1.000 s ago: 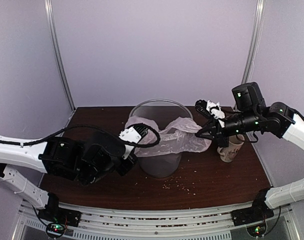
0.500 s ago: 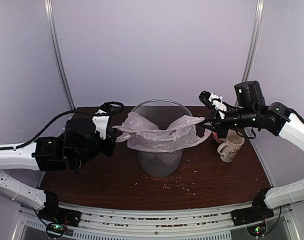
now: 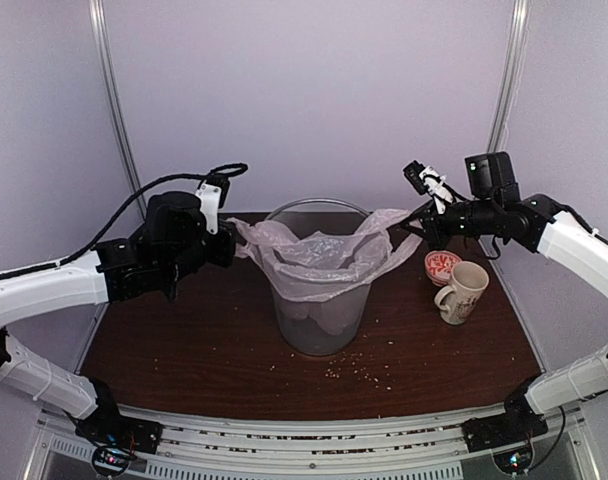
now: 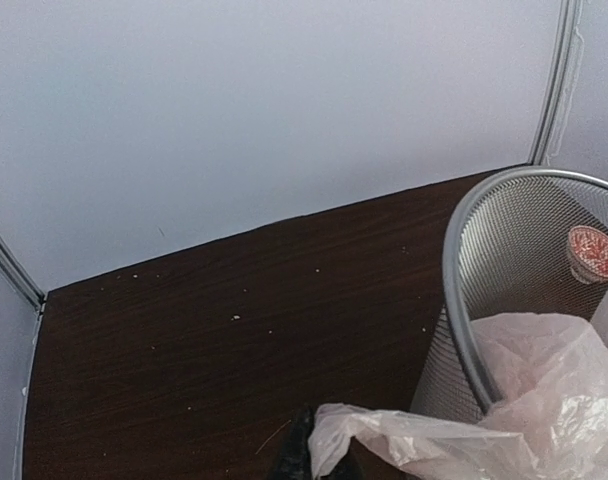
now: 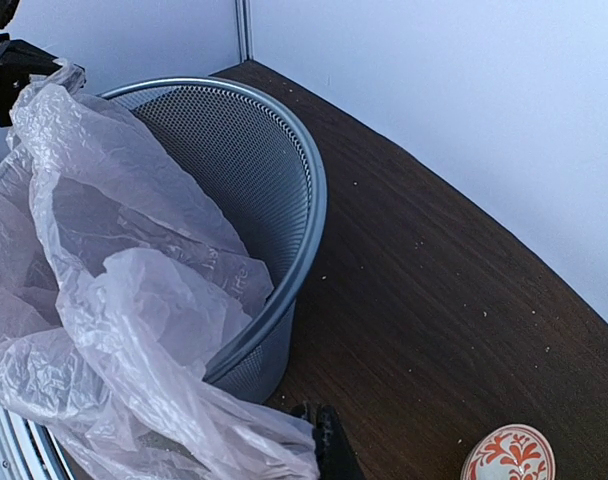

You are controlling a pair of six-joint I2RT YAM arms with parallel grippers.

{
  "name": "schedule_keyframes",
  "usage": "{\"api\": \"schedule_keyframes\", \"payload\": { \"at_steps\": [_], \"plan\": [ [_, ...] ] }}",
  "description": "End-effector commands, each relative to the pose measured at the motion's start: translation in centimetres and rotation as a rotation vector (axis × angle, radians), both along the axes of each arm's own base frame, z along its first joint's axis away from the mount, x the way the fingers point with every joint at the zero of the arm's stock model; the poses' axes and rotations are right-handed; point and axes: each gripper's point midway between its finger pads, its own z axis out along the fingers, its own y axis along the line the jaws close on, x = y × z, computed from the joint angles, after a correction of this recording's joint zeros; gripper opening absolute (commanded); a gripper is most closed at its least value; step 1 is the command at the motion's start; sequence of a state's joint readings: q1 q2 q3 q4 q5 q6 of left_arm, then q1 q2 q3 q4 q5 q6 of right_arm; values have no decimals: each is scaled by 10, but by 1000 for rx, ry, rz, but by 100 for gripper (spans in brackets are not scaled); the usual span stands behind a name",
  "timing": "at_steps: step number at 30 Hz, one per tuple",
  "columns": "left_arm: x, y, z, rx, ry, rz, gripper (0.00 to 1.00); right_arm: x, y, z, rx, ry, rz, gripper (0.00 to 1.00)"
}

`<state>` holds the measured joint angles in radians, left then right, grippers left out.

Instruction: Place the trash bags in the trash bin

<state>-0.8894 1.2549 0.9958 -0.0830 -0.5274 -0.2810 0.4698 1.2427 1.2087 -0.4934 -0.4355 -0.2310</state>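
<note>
At the middle of the dark wooden counter [image 3: 184, 350] stands a tall grey mesh bin [image 3: 319, 325] with a thin metal rim. A thin, pinkish-white plastic bag [image 3: 319, 262] is spread across its mouth. The middle of the bag sags down inside the bin. Its two sides are lifted above the rim, one by each arm.

The left gripper [image 3: 230, 243] reaches in from the left edge of the counter and is clamped on the bag's left side. In its wrist view, the crumpled film [image 4: 404, 440] comes straight out from between the dark fingertips. The right gripper [image 3: 421, 213] reaches in from the right edge and is pinched shut on the bag's right side. Its wrist view shows the film [image 5: 164, 330] bunched against its fingers and draped over the near part of the rim.

Near the right edge stands a cream mug [image 3: 464, 292]. Just behind it, toward the far edge, is a small red-patterned dish [image 3: 441, 266]. Crumbs [image 3: 359, 372] are scattered toward the near edge.

The bag looks almost weightless and completely limp, so it will hang, fold and billow rather than keep any shape. The film is probably slippery and clingy, and it could tear if dragged hard across the metal rim. A pinch on a gathered fold near the edge should hold better than one on a single flat layer. Any handles cannot be made out here. Being so light, the raised sides may catch on the rim and not drop in unless they are lowered toward the centre of the bin.
</note>
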Motion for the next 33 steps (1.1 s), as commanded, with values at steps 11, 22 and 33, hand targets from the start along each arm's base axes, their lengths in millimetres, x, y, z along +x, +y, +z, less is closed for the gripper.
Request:
{"api": "schedule_keyframes", "payload": {
  "at_steps": [11, 22, 33],
  "plan": [
    [46, -19, -8, -109, 28, -49, 0, 60, 6, -18, 12, 21, -54, 0],
    [50, -45, -22, -160, 44, -179, 0, 53, 25, -50, 44, 112, 52, 0],
    [-1, -26, -8, -259, 89, -276, 0, 1, 19, -61, 15, 220, 171, 19]
  ]
}}
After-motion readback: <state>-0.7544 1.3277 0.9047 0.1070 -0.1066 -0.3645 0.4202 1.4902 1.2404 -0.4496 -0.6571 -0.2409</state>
